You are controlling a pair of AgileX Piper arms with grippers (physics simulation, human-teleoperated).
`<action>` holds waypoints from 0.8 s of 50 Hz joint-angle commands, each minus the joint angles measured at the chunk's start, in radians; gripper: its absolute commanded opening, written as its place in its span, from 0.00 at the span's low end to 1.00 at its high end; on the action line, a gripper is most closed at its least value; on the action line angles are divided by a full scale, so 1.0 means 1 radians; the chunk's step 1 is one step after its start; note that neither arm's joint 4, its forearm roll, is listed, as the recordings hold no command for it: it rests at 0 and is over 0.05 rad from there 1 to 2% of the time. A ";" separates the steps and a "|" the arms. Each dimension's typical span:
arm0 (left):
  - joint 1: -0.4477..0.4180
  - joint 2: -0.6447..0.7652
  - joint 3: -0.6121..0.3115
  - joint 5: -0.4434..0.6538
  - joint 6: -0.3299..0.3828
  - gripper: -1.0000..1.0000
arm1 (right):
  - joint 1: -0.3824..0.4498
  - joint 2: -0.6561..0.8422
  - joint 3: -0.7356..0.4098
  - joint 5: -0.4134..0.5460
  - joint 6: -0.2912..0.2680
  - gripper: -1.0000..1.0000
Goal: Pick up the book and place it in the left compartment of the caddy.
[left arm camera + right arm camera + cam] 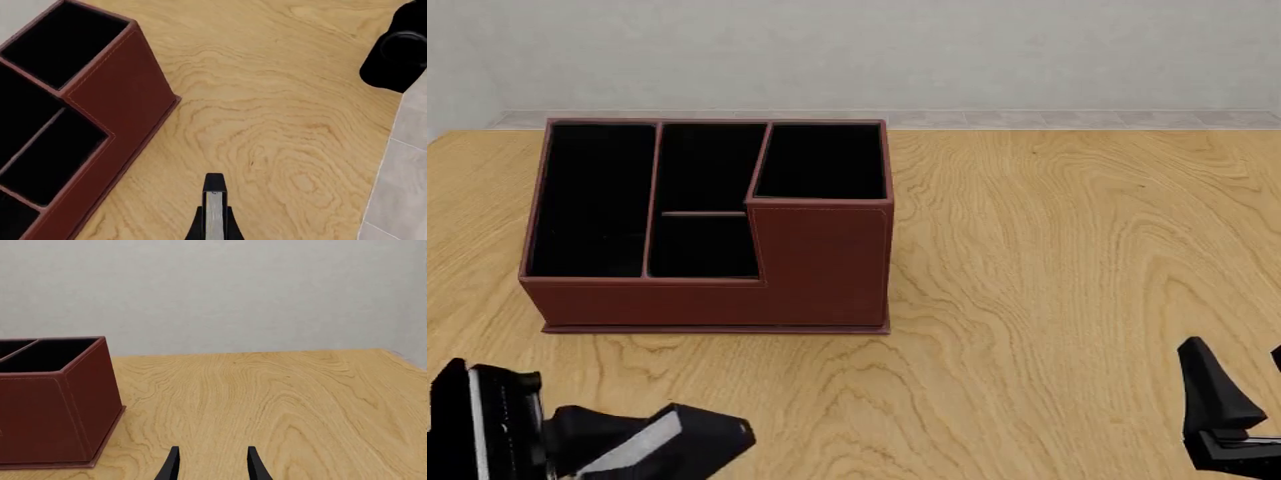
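The reddish-brown caddy (814, 270) stands on the table's far left, also in the left wrist view (123, 95) and the right wrist view (60, 405). Its left compartment (594, 195) is long, black-lined and empty. My left gripper (627, 442) hovers low near the front edge, ahead of the caddy and pointing right. It is shut on the book (701, 430), a thin black slab whose white page edge (213, 212) shows between the fingers (213, 222). My right gripper (213, 466) is open and empty at the front right (1244, 395).
The caddy's taller square section (821, 160) is at its right end, with two short middle sections (703, 245) beside it. The right arm (400, 50) shows past the table edge in the left wrist view. A pale wall (854, 50) stands behind the table.
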 commanded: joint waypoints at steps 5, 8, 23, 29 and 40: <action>0.007 -0.084 -0.109 -0.016 0.008 0.00 | 0.001 0.001 0.000 0.001 0.003 1.00; 0.008 -0.102 -0.123 -0.010 0.007 0.00 | 0.000 -0.003 -0.001 0.005 0.006 1.00; 0.096 -0.178 -0.251 0.022 0.026 0.00 | -0.002 -0.006 -0.001 0.007 0.008 1.00; 0.169 -0.181 -0.263 0.027 0.051 0.00 | -0.002 -0.010 -0.002 0.011 0.010 1.00; 0.304 -0.186 -0.331 0.057 0.005 0.00 | -0.005 -0.012 -0.001 0.013 0.016 1.00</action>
